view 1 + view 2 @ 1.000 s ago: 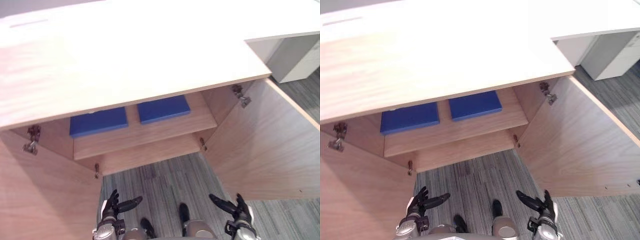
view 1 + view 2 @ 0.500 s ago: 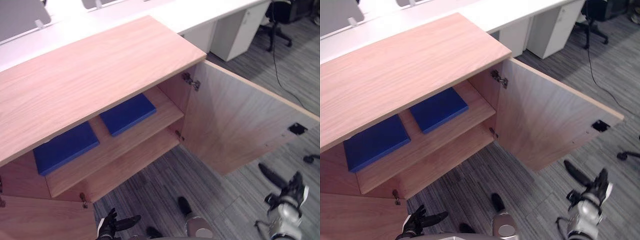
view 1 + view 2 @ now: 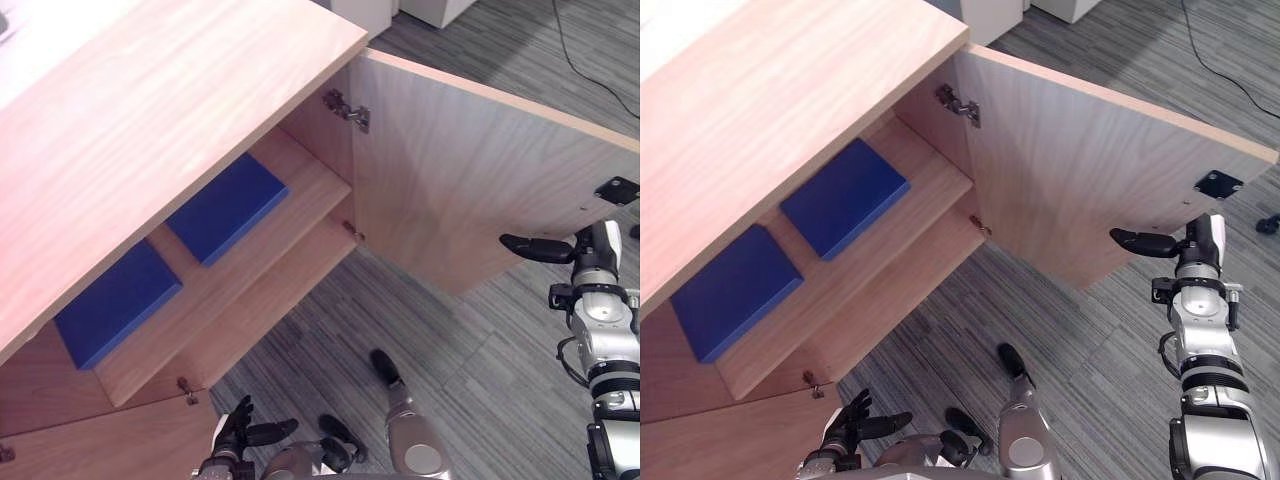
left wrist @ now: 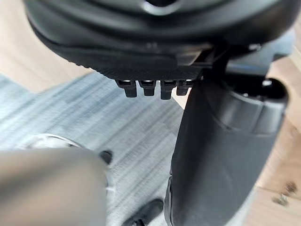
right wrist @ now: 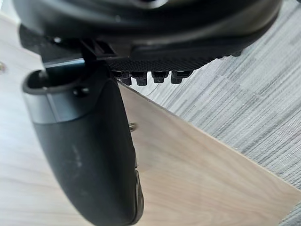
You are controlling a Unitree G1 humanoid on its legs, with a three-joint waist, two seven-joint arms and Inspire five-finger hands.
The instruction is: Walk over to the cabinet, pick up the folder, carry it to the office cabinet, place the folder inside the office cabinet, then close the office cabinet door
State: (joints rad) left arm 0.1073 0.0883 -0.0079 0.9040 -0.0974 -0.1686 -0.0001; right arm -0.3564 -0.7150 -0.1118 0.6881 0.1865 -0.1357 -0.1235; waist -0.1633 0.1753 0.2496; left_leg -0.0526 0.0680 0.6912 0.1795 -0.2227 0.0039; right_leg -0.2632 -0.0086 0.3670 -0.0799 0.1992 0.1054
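Two blue folders lie flat on the upper shelf inside the wooden office cabinet, one on the right and one on the left. Both doors stand open. My right hand is raised beside the outer edge of the right door, fingers straight and pointing at the panel, holding nothing. The right wrist view shows its thumb close over the door's wood. My left hand hangs low in front of the left door, open and empty.
A black fitting sits on the right door's outer edge, just above my right hand. Grey striped carpet lies in front of the cabinet. White desk units stand behind the cabinet's far corner.
The view has swung so the cabinet now runs diagonally. My right arm has risen from waist height to the right door's outer edge. The left hand stays low.
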